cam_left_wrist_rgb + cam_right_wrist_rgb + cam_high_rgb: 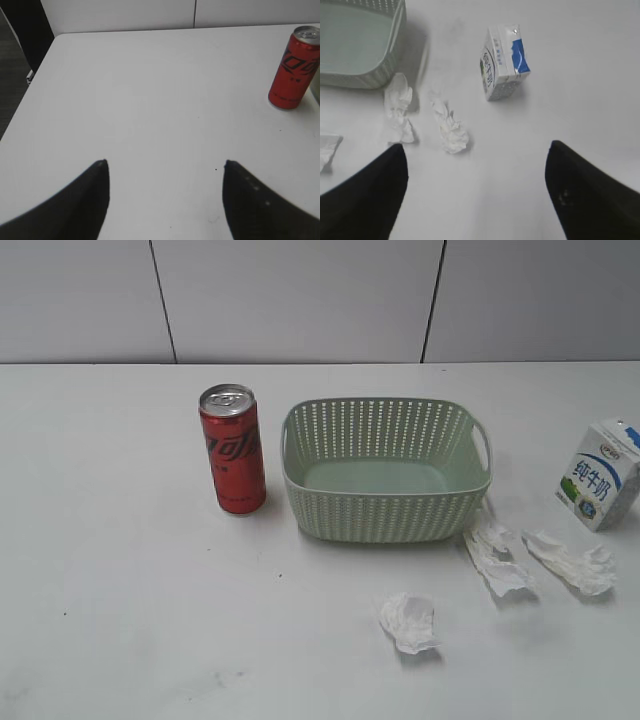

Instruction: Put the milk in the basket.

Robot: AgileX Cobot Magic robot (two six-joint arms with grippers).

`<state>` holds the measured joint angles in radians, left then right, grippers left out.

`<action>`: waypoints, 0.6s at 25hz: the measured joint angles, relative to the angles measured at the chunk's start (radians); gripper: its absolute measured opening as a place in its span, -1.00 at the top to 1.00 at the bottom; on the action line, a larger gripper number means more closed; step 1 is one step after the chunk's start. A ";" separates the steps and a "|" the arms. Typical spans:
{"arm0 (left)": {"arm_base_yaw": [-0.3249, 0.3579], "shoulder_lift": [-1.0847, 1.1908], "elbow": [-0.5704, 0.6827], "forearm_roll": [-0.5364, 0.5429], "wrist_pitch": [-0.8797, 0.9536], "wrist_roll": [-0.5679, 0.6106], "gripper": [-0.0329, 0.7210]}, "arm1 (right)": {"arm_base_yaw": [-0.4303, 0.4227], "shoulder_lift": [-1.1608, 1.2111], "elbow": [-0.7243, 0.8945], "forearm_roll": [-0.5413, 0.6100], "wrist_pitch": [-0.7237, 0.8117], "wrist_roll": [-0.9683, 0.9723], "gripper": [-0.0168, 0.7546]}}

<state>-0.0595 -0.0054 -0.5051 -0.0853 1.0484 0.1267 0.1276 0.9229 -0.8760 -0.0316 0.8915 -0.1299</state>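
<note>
Fingers of right gripper [475, 150] spread wide, empty; left gripper [165, 162] likewise. Milk [599, 474] upright, far right of basket [386, 468]. Your risk: crumpled tissues [449, 125] between could snag; off-centre pinch may topple carton.

From my right wrist camera, bare desk [580, 90] runs straight ahead between my spread fingers [375, 195] to the milk [502, 62] at 12 o'clock. Two crumpled tissues [449, 125] lie at 10 o'clock, between the milk and the basket [385, 468]. The basket's mouth is open from above. A red can [232, 448] stands just beside its 9 o'clock side.
</note>
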 joint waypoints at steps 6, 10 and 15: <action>0.000 0.000 0.000 0.000 0.000 0.000 -0.48 | -0.001 0.307 -0.187 0.015 0.044 -0.041 -0.77; 0.000 0.000 0.000 0.000 0.000 0.000 -0.48 | -0.026 0.468 -0.285 0.032 0.064 -0.092 -0.77; 0.000 0.000 0.000 0.000 0.000 0.000 -0.48 | -0.093 0.635 -0.360 0.032 0.077 -0.170 -0.75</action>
<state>-0.0595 -0.0054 -0.5051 -0.0853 1.0484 0.1267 0.0350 1.5580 -1.2363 0.0000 0.9689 -0.2999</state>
